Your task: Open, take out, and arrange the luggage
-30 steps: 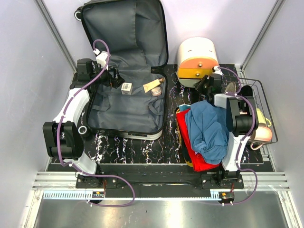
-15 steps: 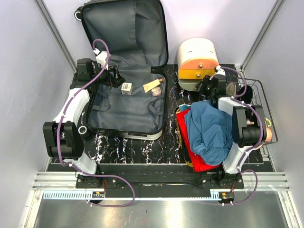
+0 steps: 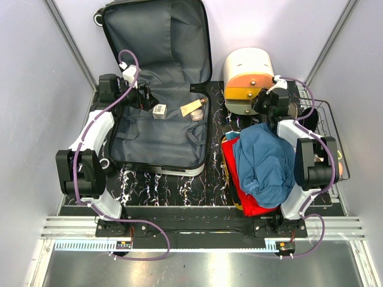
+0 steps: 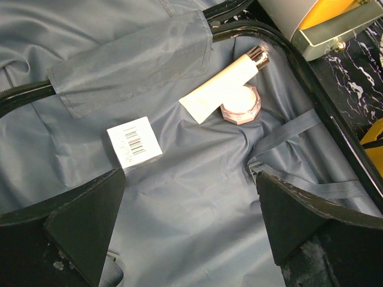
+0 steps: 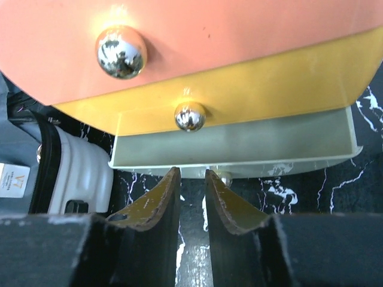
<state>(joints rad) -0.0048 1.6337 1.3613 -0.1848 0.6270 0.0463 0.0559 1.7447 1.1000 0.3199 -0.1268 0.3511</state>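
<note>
The luggage [image 3: 161, 134] lies open at the back left, its lid leaning on the rear wall, grey lining showing. On the lining lie a white barcode box [image 3: 159, 110] [image 4: 134, 142], a cream tube [image 3: 192, 107] [image 4: 221, 85] and a pink jar [image 3: 198, 115] [image 4: 242, 104]. My left gripper [image 3: 146, 98] [image 4: 190, 179] is open and empty above the lining [image 4: 179, 227], just short of the barcode box. My right gripper [image 3: 258, 106] [image 5: 192, 172] is nearly closed with nothing between its jaws. Its tips are at the front of the lowest drawer of the drawer box [image 3: 248, 69].
The drawer box has orange [image 5: 239, 36], yellow and grey-green drawers with metal knobs; the lowest one stands slightly out. A blue garment [image 3: 263, 161] lies on red cloth [image 3: 248, 200] at the front right. A wire basket [image 3: 332, 128] stands at the right edge. The luggage's white shell [image 5: 78, 173] is left of the right gripper.
My right arm has risen a little beside the drawer box, its gripper now at the lowest drawer. The left arm has barely moved.
</note>
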